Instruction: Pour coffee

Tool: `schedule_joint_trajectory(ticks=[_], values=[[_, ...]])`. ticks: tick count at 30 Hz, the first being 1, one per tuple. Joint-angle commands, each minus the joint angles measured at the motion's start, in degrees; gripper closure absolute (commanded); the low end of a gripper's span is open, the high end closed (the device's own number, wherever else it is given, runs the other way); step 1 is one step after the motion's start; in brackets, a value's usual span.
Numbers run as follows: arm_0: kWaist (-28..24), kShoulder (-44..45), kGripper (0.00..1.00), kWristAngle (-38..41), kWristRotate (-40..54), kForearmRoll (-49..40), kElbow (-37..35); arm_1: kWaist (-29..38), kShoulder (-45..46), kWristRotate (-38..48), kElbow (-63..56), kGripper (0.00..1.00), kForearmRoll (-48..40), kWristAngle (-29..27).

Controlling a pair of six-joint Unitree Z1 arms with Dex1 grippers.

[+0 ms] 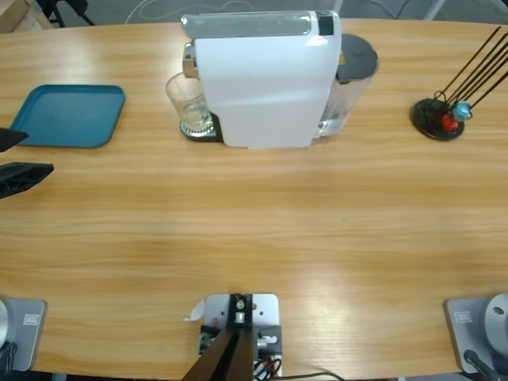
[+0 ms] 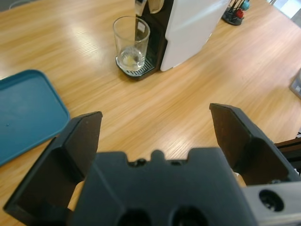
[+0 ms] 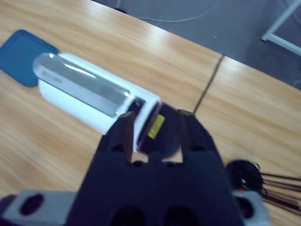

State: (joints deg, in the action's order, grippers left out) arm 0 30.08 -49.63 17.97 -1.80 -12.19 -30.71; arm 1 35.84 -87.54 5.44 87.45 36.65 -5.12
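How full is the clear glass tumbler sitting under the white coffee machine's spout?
Nearly empty. The clear glass tumbler stands upright on the white coffee machine's drip tray, with only a thin pale liquid layer at its bottom.

A long wooden table [image 1: 254,238] with light grain is seen from above. Toward its far edge, near the middle, a white coffee machine [image 1: 266,79] is set, with a dark water tank at its right side. Toward the far left corner a teal tray [image 1: 67,115] is laid flat on the surface, well apart from the machine. Near the far right corner a round black stand [image 1: 436,119] holding thin dark sticks is placed. The near half of the surface is bare wood.
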Motion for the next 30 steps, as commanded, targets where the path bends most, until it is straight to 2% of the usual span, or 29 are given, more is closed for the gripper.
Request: schedule_joint_trajectory(ticks=[1, 6, 11, 17, 30], values=[[0.51, -5.87, 0.0, -1.96, 2.31, 2.91, -0.14, -0.79, -9.77, 2.88, 5.52, 1.0, 2.25, 0.65], [0.51, -11.42, 0.0, -1.6, 2.92, 8.43, -0.15, -1.66, -11.95, 3.98, 6.01, 1.0, 3.52, 1.34], [0.68, -14.13, 0.0, -1.34, 4.4, 9.83, 0.27, -1.66, -12.92, 4.3, 9.04, 1.0, 6.81, 1.6], [0.68, -15.47, 0.0, -0.95, 4.77, 10.39, 0.92, -0.51, -13.34, 6.07, 10.37, 1.0, 9.81, 7.74], [0.94, -17.7, 0.0, -0.37, 5.96, 12.75, 1.29, -0.86, -16.62, 5.99, 12.38, 1.0, 9.2, 6.36]])
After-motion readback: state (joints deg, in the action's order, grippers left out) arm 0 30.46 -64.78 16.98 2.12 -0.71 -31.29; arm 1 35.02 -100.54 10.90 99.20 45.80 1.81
